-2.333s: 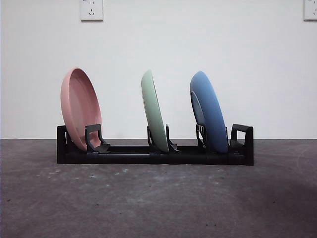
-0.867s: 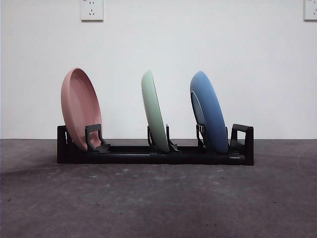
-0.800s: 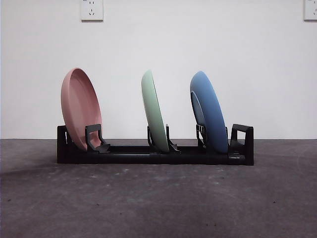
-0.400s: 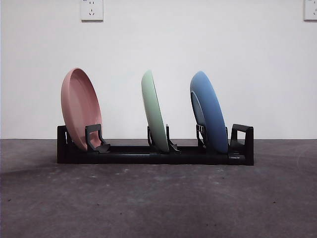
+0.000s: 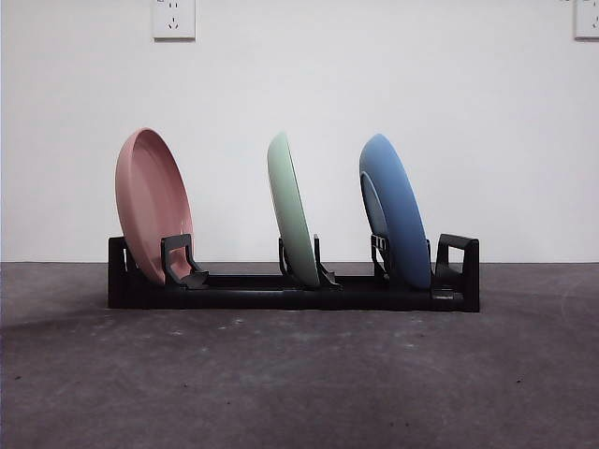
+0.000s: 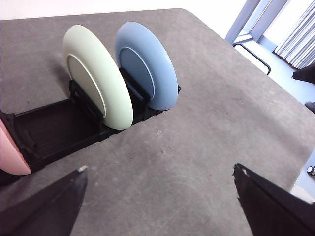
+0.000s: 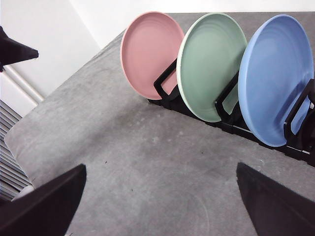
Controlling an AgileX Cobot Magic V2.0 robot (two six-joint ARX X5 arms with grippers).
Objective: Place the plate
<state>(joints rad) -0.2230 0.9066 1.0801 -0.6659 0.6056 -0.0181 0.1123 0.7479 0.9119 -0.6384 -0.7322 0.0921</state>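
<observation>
Blue plate upright in rack, apparently well apart from either open hand.

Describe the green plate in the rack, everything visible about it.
The green plate is round, pale green, smooth and matte, plastic-looking, with a raised foot ring on its back. It stands on edge in the middle slot of the black rack, leaning slightly, between the pink plate and the blue plate, touching neither. Only the rack's prongs touch it; no tool is near.
</observation>
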